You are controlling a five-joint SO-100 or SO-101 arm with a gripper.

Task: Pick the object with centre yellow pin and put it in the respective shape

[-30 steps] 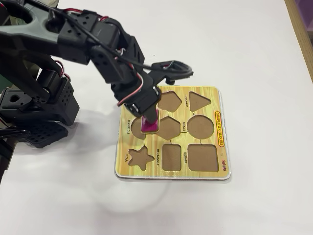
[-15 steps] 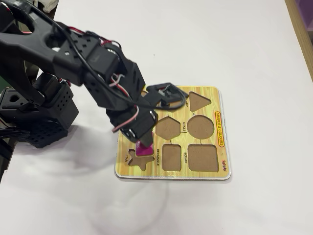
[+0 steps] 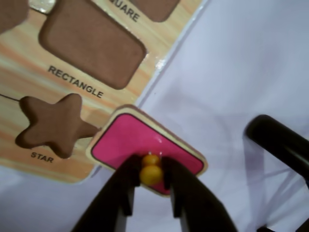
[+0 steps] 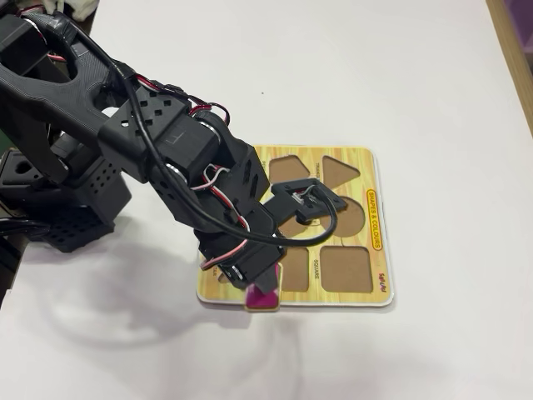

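The object with centre yellow pin is a flat magenta piece with a round yellow knob. My gripper is shut on that knob, a dark finger on each side. The piece hangs over the yellow puzzle board's near edge, beside the star cutout, and lies partly over the white table. The brown cutout labelled RECTANGLE lies empty just beyond. In the fixed view the piece shows under the gripper at the board's front edge. The arm hides most of the star cutout.
The square cutout, triangle cutout and other cutouts are empty. The arm's black base stands to the left of the board. A wooden strip borders the table at the right. White table surrounds the board.
The gripper, still holding the pink piece, has travelled from over the board's left-middle cutouts past the star cutout to the board's front edge.
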